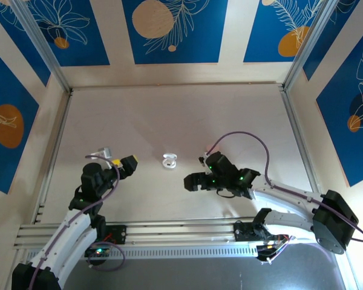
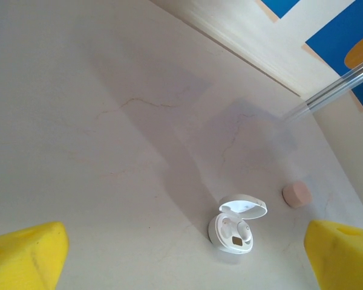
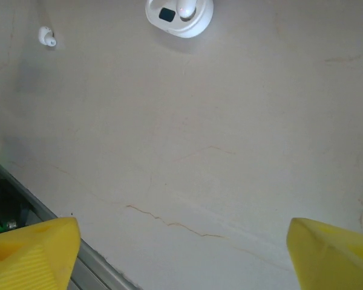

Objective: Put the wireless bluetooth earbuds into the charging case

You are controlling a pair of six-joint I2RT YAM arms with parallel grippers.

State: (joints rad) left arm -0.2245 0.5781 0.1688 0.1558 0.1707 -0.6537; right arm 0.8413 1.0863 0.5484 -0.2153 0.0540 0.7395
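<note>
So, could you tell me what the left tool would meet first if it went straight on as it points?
Probably the open white charging case, ahead between its fingers; depth is unclear, so perhaps the table first.

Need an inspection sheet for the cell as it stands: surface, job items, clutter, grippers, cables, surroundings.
Surface: pale table, hairline cracks.
Job's things: white case open with its lid up. A seated bud stands in it. A loose bud, white, lies on the table apart from the case. A pink item sits near the case; bud or case, cannot tell.
Clutter: nothing seen.
Grippers: left gripper open and empty. Right gripper open and empty. Both are off the case.
Cables: purple cables run along both arms; the right one loops above the table.
Surroundings: blue floral panels, metal frame posts.
</note>
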